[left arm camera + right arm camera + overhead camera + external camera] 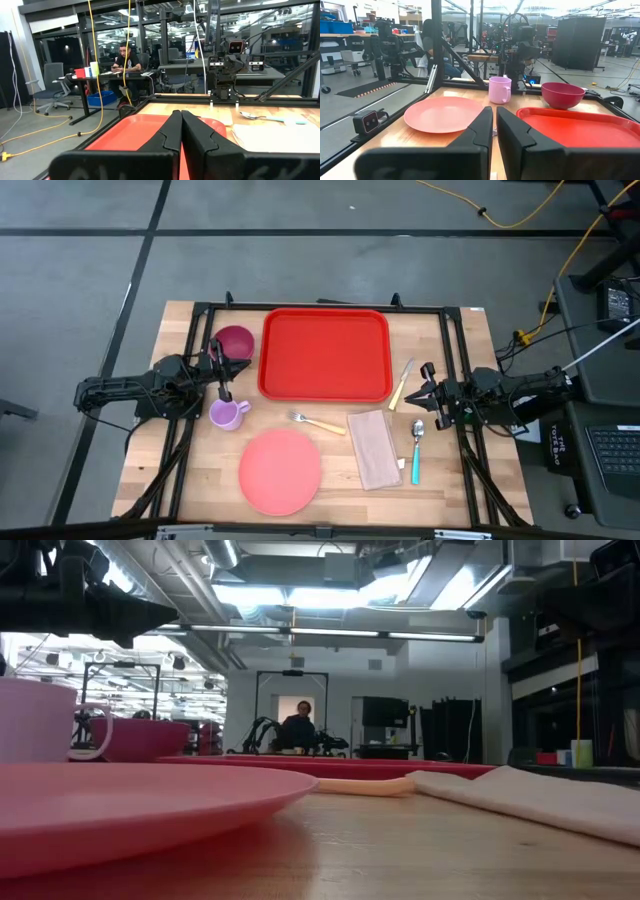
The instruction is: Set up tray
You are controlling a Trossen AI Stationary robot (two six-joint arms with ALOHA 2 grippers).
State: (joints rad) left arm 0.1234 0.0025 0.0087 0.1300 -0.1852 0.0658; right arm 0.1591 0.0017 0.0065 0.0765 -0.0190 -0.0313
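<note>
The red tray [325,352] lies flat on the wooden table at its far middle, with nothing on it; it also shows in the left wrist view [131,131] and the right wrist view [575,127]. My left gripper [222,372] hovers just off the tray's left side, between a maroon bowl [234,340] and a lilac mug [228,414]. Its fingers [172,125] are shut on nothing. My right gripper [421,390] hovers off the tray's right near corner, also shut on nothing [494,116].
A salmon-pink plate [280,470] lies near the table's front edge. A fork [316,422], a folded beige napkin [374,448], a knife [402,384] and a teal-handled spoon [417,450] lie between the tray and the near edge. A black frame rings the table. A person sits at a desk beyond it [127,60].
</note>
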